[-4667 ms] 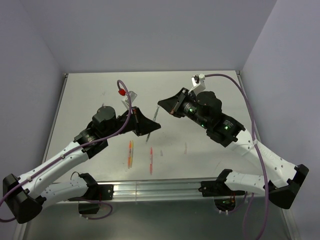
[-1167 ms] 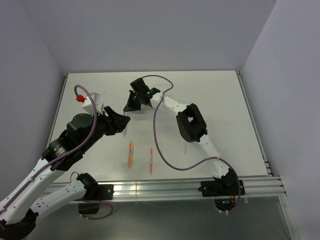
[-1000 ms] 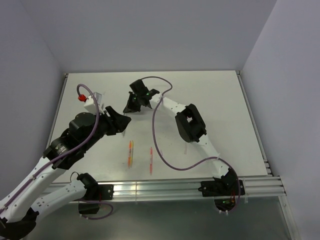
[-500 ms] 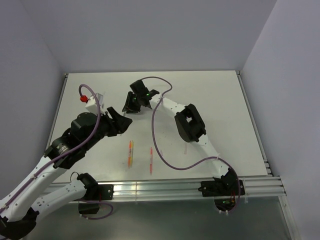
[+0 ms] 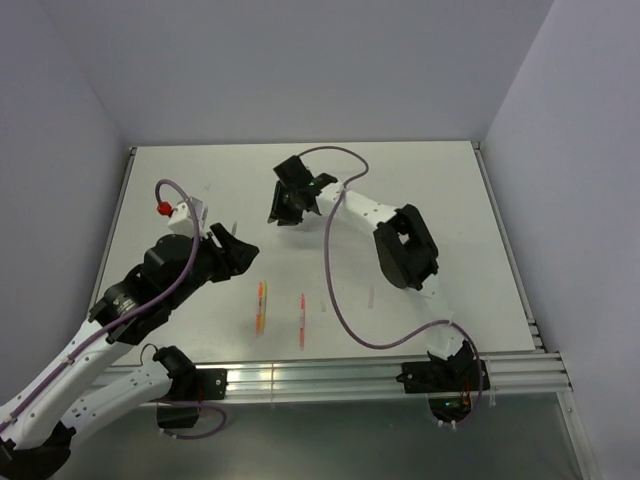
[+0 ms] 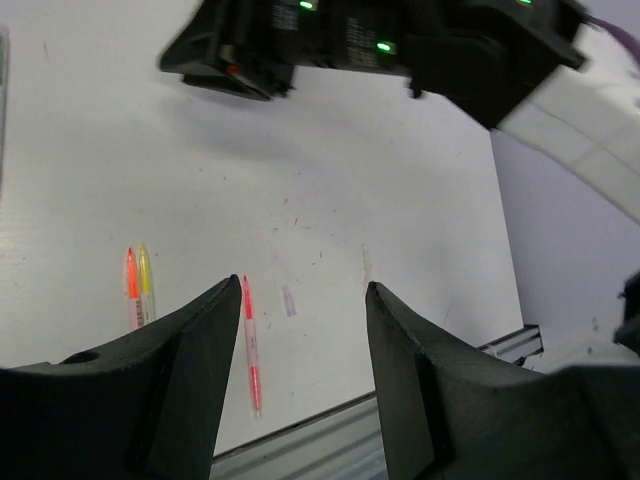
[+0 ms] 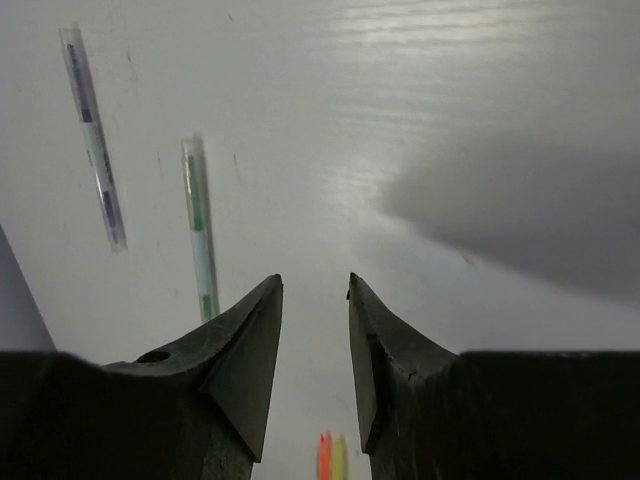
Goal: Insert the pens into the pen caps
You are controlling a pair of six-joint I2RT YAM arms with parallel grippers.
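Top external: red pen and orange pen lie parallel, running near-far

obstacle: right arm over table middle | pens uncovered from above

White smooth tabletop: faintly sheened, scuffed. Right gripper: matt black plastic. Clear-barrelled green pen, noted ahead of fingertips: translucent plastic.

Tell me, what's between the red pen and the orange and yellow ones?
Nothing, just bare table. The top view shows the red pen and the orange and yellow ones lying apart.
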